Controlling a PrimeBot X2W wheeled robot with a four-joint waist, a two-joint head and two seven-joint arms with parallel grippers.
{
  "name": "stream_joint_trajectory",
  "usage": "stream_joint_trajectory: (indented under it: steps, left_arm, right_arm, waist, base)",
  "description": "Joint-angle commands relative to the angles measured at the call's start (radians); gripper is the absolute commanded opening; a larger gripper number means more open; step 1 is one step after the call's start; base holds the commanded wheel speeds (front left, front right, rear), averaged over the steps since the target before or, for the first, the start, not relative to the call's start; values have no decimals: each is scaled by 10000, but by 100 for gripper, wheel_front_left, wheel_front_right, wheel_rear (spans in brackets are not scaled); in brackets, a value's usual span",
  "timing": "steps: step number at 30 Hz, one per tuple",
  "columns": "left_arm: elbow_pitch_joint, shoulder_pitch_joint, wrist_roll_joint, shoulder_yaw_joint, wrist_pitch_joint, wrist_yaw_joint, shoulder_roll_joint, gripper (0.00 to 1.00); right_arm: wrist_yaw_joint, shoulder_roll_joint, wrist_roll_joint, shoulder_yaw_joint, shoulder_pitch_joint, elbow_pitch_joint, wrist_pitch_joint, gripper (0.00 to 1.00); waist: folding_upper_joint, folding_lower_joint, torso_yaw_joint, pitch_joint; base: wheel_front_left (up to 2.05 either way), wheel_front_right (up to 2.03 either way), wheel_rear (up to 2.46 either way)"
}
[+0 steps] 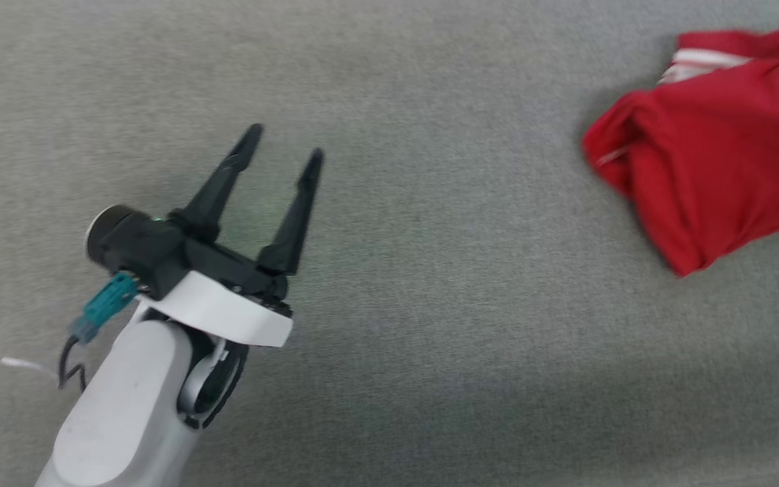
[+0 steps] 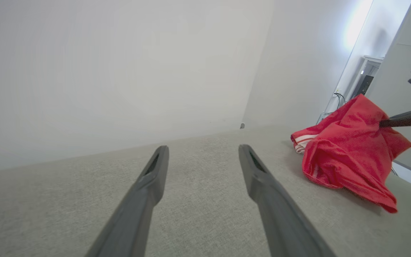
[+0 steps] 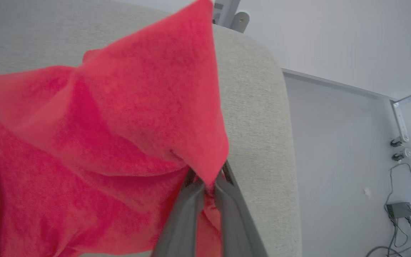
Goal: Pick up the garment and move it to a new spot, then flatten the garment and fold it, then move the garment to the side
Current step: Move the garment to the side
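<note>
The garment (image 1: 714,149) is a red shirt with red-and-white striped trim, bunched up at the far right of the grey surface. In the left wrist view the garment (image 2: 344,157) is pulled up into a peak where the right arm's dark fingers (image 2: 401,119) pinch it. The right gripper (image 3: 207,180) is shut on a fold of the garment (image 3: 120,117), which drapes over its fingertips. My left gripper (image 1: 285,145) hovers open over bare surface at the lower left, well apart from the shirt, and in its own wrist view the left gripper (image 2: 202,150) holds nothing.
A grey fabric surface (image 1: 430,304) spreads under everything. Its rounded edge (image 3: 284,142) drops off beside the right gripper to a pale floor with a metal frame (image 3: 401,125) and cables (image 3: 401,214). A white wall (image 2: 120,71) rises behind the surface.
</note>
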Motion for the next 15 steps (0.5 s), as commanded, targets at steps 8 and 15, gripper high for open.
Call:
stream_joint_trajectory:
  steps: [8, 15]
  left_arm:
    - [124, -945, 31, -1009, -50, -35, 217, 100]
    - [198, -1490, 32, -1550, -50, -35, 354, 100]
  right_arm:
    - [-7, -92, -1041, -126, -1035, 1526, -1144, 0]
    - [-7, 89, -1853, -184, -1693, 2648, -1865, 0]
  waist:
    - [0, 0, -667, 712]
    - [0, 0, -910, 1191]
  base:
    - [0, 0, 0]
    - [0, 0, 0]
